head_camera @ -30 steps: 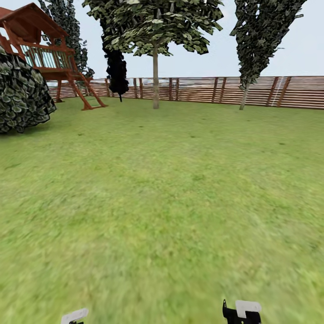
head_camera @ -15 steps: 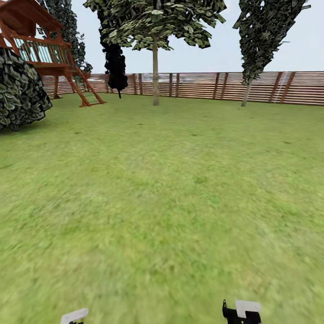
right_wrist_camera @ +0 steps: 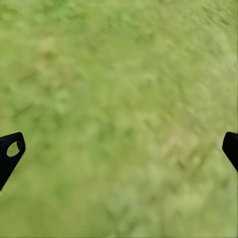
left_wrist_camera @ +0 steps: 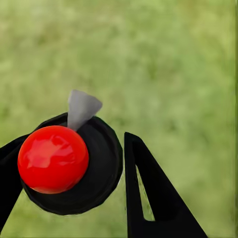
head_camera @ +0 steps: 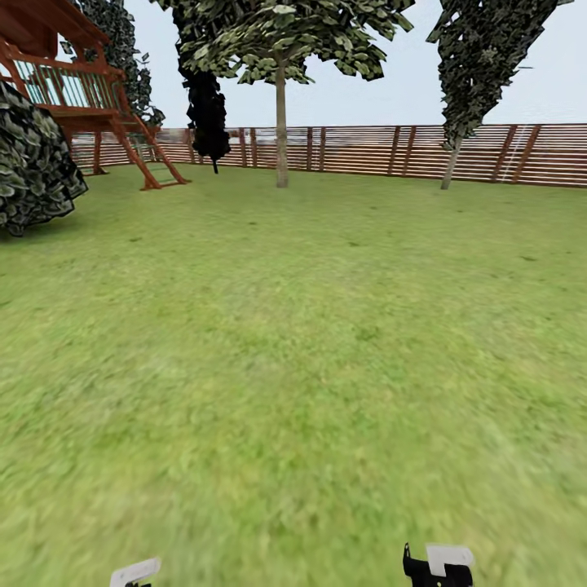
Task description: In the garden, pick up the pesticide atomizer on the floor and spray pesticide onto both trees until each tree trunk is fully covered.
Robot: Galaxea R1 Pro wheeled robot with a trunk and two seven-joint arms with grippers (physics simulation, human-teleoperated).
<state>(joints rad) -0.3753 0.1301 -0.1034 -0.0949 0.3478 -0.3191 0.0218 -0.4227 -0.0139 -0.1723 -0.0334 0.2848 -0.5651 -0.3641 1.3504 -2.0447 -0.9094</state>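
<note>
The pesticide atomizer [left_wrist_camera: 69,166], a round black body topped by a glossy red ball with a small pale grey wedge-shaped nozzle beside it, sits between the two black fingers of the left gripper [left_wrist_camera: 67,168]. The fingers close against its sides, so the left gripper has hold of it above blurred green grass.

In the head view, a tall tree with a straight, smooth, pale grey-tan trunk [head_camera: 281,130] and a broad dark green leafy crown stands far across the lawn [head_camera: 310,342], just in front of the brown horizontal-slat wooden fence [head_camera: 367,150]. To the right of that trunk, also by the fence, rises a second tree with a thin, slightly leaning pale trunk [head_camera: 451,167] under a tapering mass of dark foliage. To the left of the straight trunk hangs a very dark, narrow conifer [head_camera: 207,106], and further left stands a red-brown timber play tower [head_camera: 77,90] with a railed deck, a pitched roof and slanted ladder legs. A rounded, densely leaved dark bush [head_camera: 33,167] partly covers the tower's left side.

The lawn is a mottled, soft-textured green, unbroken from the fence to the robot.

The right gripper [right_wrist_camera: 119,146] points at bare grass; its two black fingertips sit at opposite edges of the right wrist view, spread wide and holding nothing.
</note>
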